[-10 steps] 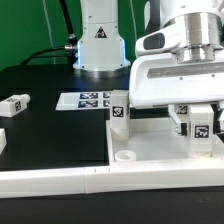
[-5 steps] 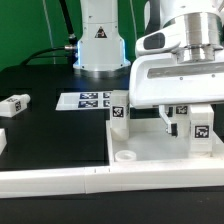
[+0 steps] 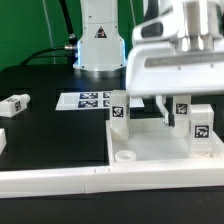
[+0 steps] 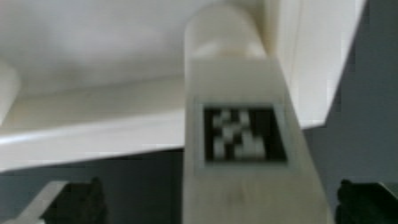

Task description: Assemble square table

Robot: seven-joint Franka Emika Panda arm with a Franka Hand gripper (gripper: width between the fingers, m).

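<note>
The white square tabletop (image 3: 160, 150) lies at the exterior view's right, rim up, with an empty round corner socket (image 3: 125, 157) near the front. Three tagged white legs stand upright on it: one at its left back corner (image 3: 118, 112), one further back (image 3: 182, 110) and one at the right (image 3: 200, 123). My gripper (image 3: 192, 106) hangs over the right leg, open, its fingers on either side. In the wrist view that leg (image 4: 240, 130) rises between the open gripper (image 4: 217, 205), whose dark fingertips (image 4: 71, 202) stand off it. A loose leg block (image 3: 14, 103) lies at the far left.
The marker board (image 3: 88, 100) lies behind the tabletop, in front of the arm's base (image 3: 98, 45). The long white barrier wall (image 3: 70, 182) runs along the front. Another white part (image 3: 2, 141) shows at the left edge.
The fingers have spread away from the right leg, and the gripper has risen a little above it. The leg stays upright on the tabletop.
</note>
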